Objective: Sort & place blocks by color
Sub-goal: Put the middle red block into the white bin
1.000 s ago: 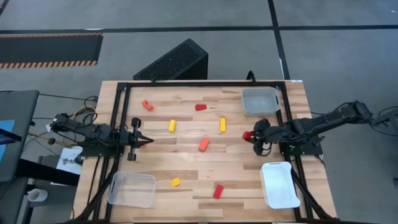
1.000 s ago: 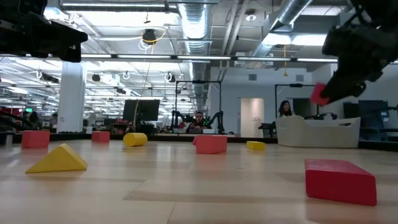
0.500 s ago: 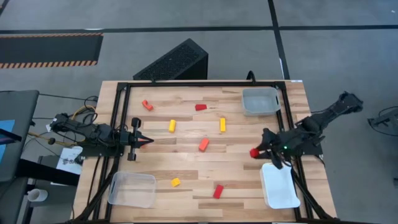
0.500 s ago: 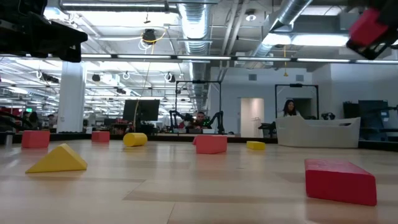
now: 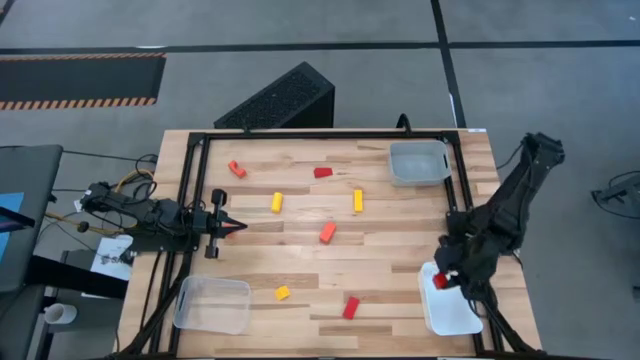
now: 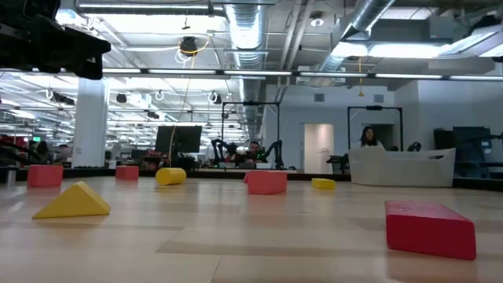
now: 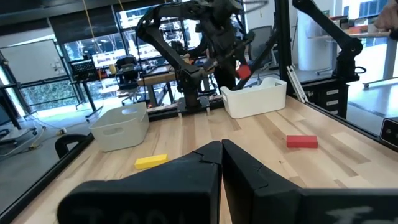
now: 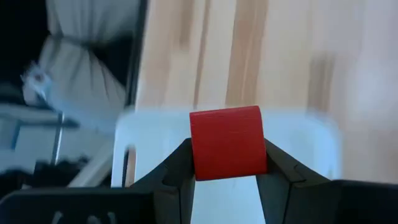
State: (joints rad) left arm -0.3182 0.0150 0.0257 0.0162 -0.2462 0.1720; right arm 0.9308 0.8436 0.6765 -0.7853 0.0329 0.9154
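A red block (image 8: 228, 142) is in my right gripper (image 5: 441, 281), which is shut on it above the white tray (image 5: 455, 312) at the table's near right. The left wrist view shows that block (image 7: 244, 70) hanging over the tray's rim (image 7: 255, 99). More red, orange and yellow blocks lie flat on the wood, among them an orange one (image 5: 327, 232), a yellow one (image 5: 283, 293) and a red one (image 5: 351, 307). My left gripper (image 5: 226, 227) is shut, held level by the table's left edge, touching nothing. My right gripper pinches the red block between its two fingers, one on each of two opposite sides (image 8: 194, 155). The fingers slant down from the table's far right. The block is lifted clear, over the inside of the white tray (image 8: 155, 130).
A grey tray (image 5: 420, 162) stands at the far right and a clear tray (image 5: 213, 304) at the near left. A black frame (image 5: 190, 190) runs round the table's edges. Bare wood lies between the scattered blocks in the middle.
My right gripper has carried the red block from the table's right middle toward the near edge and upward, out of the low view, ending above the white tray. It has tipped further down and rolled while moving, staying shut on the block.
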